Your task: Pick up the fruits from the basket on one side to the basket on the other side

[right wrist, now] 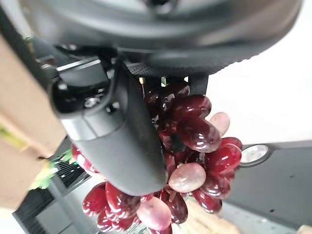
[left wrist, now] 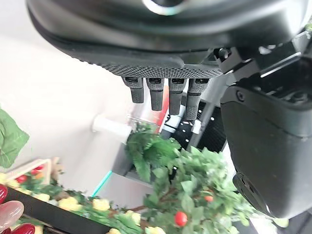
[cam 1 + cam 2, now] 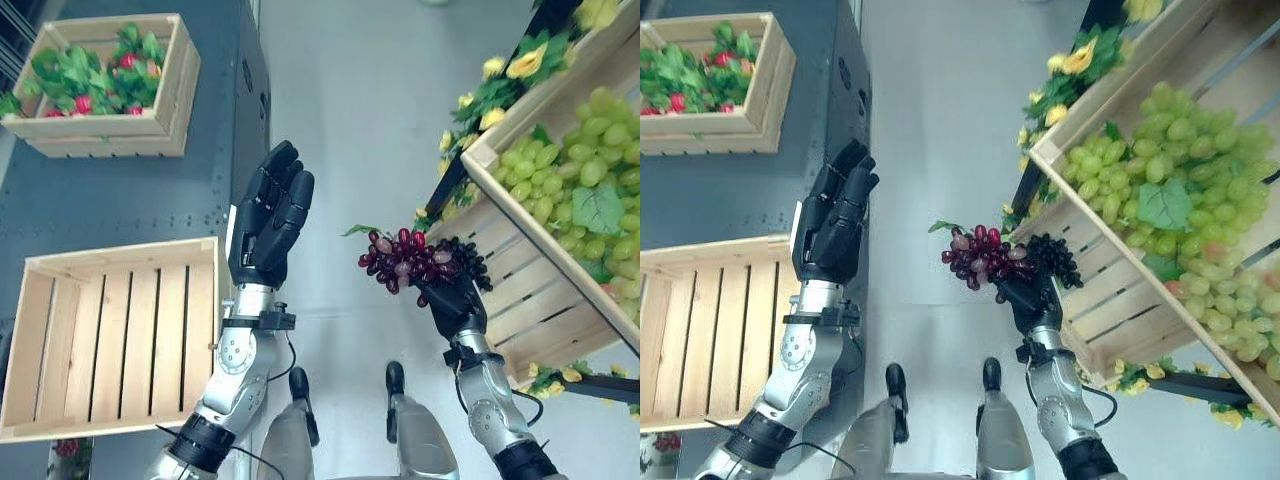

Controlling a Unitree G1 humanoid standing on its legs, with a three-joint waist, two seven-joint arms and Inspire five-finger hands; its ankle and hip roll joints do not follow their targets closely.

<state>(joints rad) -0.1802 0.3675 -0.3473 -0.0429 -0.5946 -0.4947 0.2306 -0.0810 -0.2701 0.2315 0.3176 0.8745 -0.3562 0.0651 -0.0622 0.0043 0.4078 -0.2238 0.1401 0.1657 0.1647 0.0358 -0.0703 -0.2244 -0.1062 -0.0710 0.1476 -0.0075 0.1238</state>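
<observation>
Right hand [image 3: 452, 300] closed around a bunch of red grapes [image 3: 400, 258], with a darker, near-black cluster [image 3: 462, 258] bunched against it; thumb wrapped over the fruit in the right wrist view, berries hanging loose past it. Held in mid-air just beside the front wall of the slanted crate of green grapes [image 3: 570, 170], over bare floor and well apart from the empty slatted crate [image 3: 110, 335] on the robot's left, the likely drop-off. Left hand [image 3: 270, 215] raised between the two, fingers straight and relaxed, holding nothing. Further back on the left, a crate of greenery and red fruit [image 3: 100, 75]. Main risks, judged from here: grapes dangling outside the grasp, so single berries or the dark cluster apt to shake free during a fast swing across; a drop over the floor gap; a clip against the idle left hand if left in the path.
</observation>
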